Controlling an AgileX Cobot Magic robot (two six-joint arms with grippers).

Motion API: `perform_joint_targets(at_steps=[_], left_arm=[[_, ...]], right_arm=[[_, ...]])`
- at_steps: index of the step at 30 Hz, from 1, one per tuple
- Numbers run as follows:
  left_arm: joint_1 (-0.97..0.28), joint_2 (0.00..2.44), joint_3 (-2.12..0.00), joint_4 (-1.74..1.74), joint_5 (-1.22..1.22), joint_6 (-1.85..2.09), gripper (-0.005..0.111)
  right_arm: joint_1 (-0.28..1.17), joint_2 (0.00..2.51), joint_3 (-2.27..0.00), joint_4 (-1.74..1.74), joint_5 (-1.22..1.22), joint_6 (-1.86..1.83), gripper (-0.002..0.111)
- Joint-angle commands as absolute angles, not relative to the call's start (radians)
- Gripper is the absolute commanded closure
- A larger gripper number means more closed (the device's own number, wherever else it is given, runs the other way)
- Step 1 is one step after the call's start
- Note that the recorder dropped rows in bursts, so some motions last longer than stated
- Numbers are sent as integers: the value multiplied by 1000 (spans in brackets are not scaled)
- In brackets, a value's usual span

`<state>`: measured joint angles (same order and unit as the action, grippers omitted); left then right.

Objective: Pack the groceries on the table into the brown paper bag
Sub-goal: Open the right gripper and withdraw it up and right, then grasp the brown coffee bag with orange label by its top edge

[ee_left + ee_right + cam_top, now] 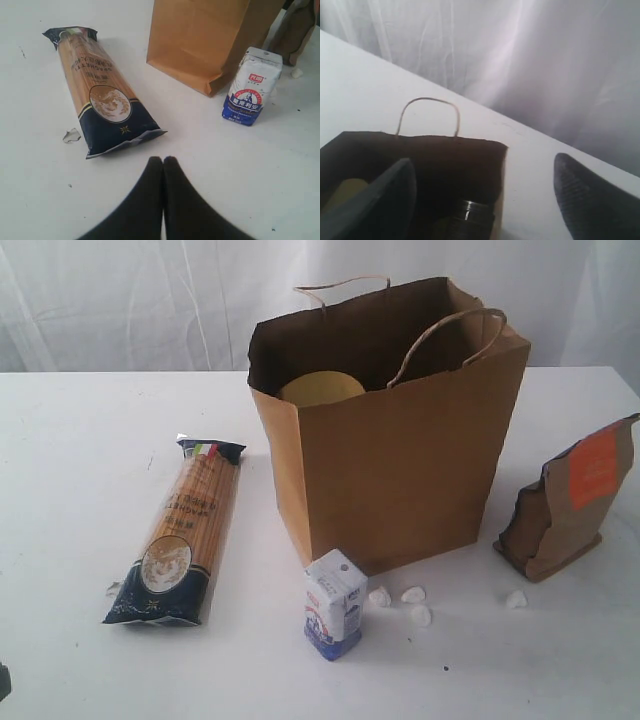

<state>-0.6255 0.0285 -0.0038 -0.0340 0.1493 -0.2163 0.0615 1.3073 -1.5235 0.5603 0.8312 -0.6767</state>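
Observation:
The brown paper bag (pixel 400 460) stands upright mid-table, and a yellow-lidded jar (pixel 320 388) shows inside it. Left of the bag, the spaghetti packet (pixel 180 530) lies flat. The blue-white carton (pixel 335 603) stands in front of the bag, with small white lumps (pixel 413 593) beside it. At the right leans the brown orange-labelled pouch (pixel 575 500). My left gripper (pixel 163 159) is shut and empty, low over the table short of the spaghetti packet (pixel 100 95) and carton (pixel 251 86). My right gripper (pixel 484 159) hangs open over the bag's mouth (pixel 445 150), above a dark tin can (pixel 470 215) inside.
White curtains hang behind the table (pixel 80 470). A small torn scrap (pixel 71 135) lies by the spaghetti packet's near end. One more white lump (pixel 516 598) sits in front of the pouch. The bag's paper handles (pixel 450 335) stick up above its rim.

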Motion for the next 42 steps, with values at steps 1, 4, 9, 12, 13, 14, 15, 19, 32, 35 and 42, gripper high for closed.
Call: perform_joint_targets(at_steps=[1, 4, 9, 12, 13, 14, 15, 19, 32, 35, 42], left_arm=[[-629, 23, 0, -32, 151, -220, 107], [-629, 23, 0, -32, 151, -220, 107], [-629, 23, 0, -32, 151, -220, 107], [-629, 23, 0, -32, 151, -220, 107], [-629, 23, 0, -32, 151, -220, 107], [-629, 23, 0, -32, 151, -220, 107], [-629, 23, 0, -32, 151, -220, 107], [-629, 23, 0, -32, 151, -220, 107], [-629, 23, 0, -32, 151, -220, 107], [-629, 23, 0, -32, 151, -220, 107], [-629, 23, 0, -32, 151, -220, 107]], right_arm=[[-23, 1237, -1528, 448, 845, -554, 38], [-63, 1200, -1528, 316, 894, -417, 38], [-106, 1149, -1528, 188, 997, -305, 38], [-140, 1123, -1525, 143, 1088, -208, 38], [-145, 1119, -1521, 133, 1108, -181, 38], [-153, 1119, -1519, 133, 1134, -161, 38], [-158, 1119, -1513, 133, 1156, -150, 38], [-163, 1133, -1409, 134, 1186, -93, 38], [-161, 1272, -1103, 284, 841, 221, 38], [-161, 1316, -1103, 287, 834, 221, 38], [-126, 1447, -1103, 316, 770, 221, 38]])
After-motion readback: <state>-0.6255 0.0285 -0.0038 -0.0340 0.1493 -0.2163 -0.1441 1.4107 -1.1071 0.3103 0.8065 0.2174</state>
